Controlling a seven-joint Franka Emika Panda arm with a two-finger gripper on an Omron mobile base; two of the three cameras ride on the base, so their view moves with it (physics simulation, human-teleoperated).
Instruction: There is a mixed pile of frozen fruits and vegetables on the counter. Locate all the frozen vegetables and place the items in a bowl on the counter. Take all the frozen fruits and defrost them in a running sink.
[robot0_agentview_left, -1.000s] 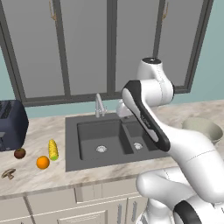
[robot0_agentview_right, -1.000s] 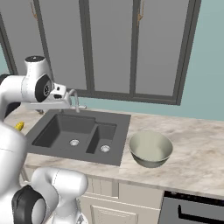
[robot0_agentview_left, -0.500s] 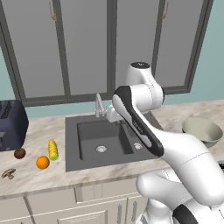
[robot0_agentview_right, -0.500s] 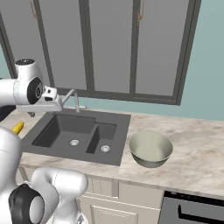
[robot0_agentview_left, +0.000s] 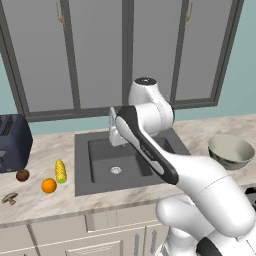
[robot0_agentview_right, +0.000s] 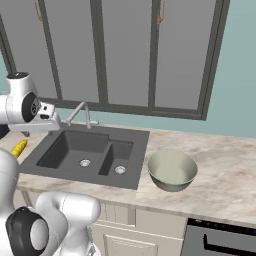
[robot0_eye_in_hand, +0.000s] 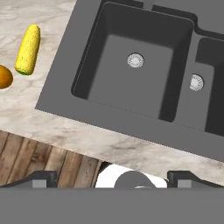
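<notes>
My gripper (robot0_eye_in_hand: 113, 176) is open with nothing between its fingertips (robot0_eye_in_hand: 43, 177), and hangs high above the front counter edge by the sink (robot0_eye_in_hand: 135, 65). A yellow corn cob (robot0_eye_in_hand: 28, 49) and an orange (robot0_eye_in_hand: 3, 76) lie on the counter left of the sink. In the left base view the corn (robot0_agentview_left: 60, 171), the orange (robot0_agentview_left: 48, 185), a brown round fruit (robot0_agentview_left: 22, 175) and a mushroom (robot0_agentview_left: 9, 198) form the pile. The grey-green bowl (robot0_agentview_left: 231, 151) stands empty right of the sink (robot0_agentview_left: 125, 160). No water shows at the faucet (robot0_agentview_right: 80, 114).
A dark toaster (robot0_agentview_left: 12, 142) stands at the back left behind the pile. The two-basin sink (robot0_agentview_right: 90, 152) lies between the corn (robot0_agentview_right: 19, 148) and the bowl (robot0_agentview_right: 171, 170). Cabinet doors rise behind the counter. Wooden floor (robot0_eye_in_hand: 39, 159) shows below the counter edge.
The arm has swung steadily to the left, carrying the hand from above the sink's right side toward its left side. The food and the bowl have not moved.
</notes>
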